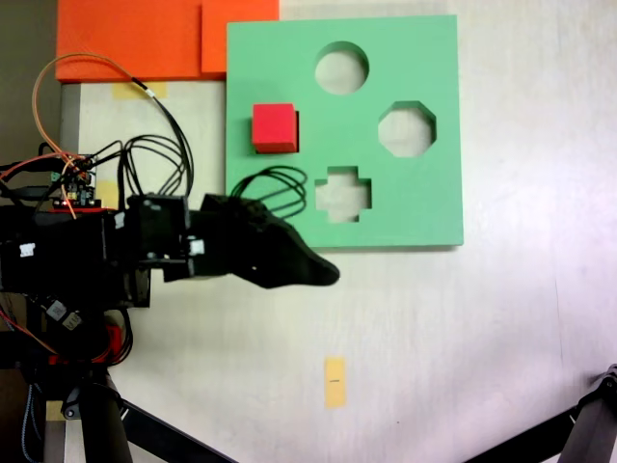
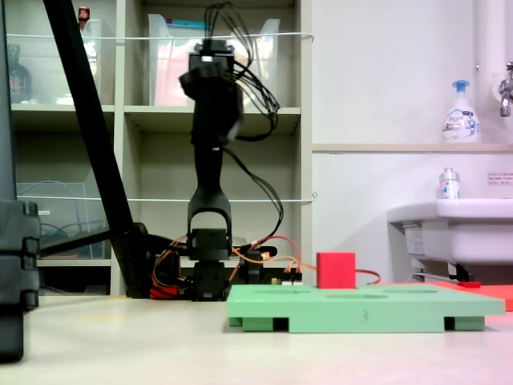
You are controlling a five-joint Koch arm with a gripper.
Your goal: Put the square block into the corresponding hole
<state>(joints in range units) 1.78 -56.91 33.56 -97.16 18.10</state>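
End effector jaws overlap, state unreadable; square block hides the corresponding hole.

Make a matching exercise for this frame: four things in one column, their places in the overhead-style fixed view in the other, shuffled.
Things:
1. red cube
2. round hole
3. cross hole
4. orange foam

Places, in the fixed view from above:
A. off the green board, at the picture's top left
B. on the board, near its left edge
C. near the board's top edge
D. near the board's bottom edge

Pairs: 1-B, 2-C, 3-D, 4-A
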